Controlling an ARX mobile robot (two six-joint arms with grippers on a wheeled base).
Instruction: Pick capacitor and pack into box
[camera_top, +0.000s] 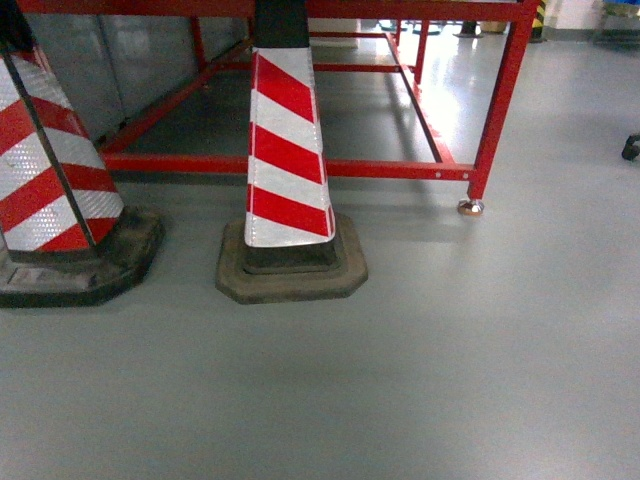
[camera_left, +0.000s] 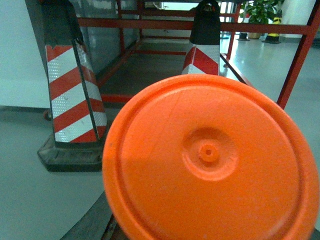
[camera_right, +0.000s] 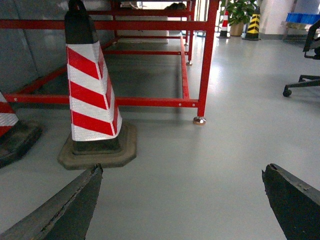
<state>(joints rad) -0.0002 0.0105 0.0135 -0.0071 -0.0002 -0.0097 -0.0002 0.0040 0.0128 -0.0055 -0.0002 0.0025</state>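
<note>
An orange round object (camera_left: 210, 160) with a small centre nub, which I take for the capacitor, fills most of the left wrist view, very close to the camera and above the floor. One dark finger (camera_left: 92, 220) of my left gripper shows at its lower left edge; the rest of the gripper is hidden behind it. My right gripper (camera_right: 182, 168) is open, its two dark fingers wide apart over bare grey floor with nothing between them. The box is out of view. Neither gripper shows in the head view.
Two red-and-white striped cones (camera_top: 288, 170) (camera_top: 50, 180) on black bases stand on the grey floor in front. Behind them runs a red metal frame (camera_top: 500, 100) with a foot (camera_top: 470, 207). An office chair base (camera_right: 302, 82) is at the right.
</note>
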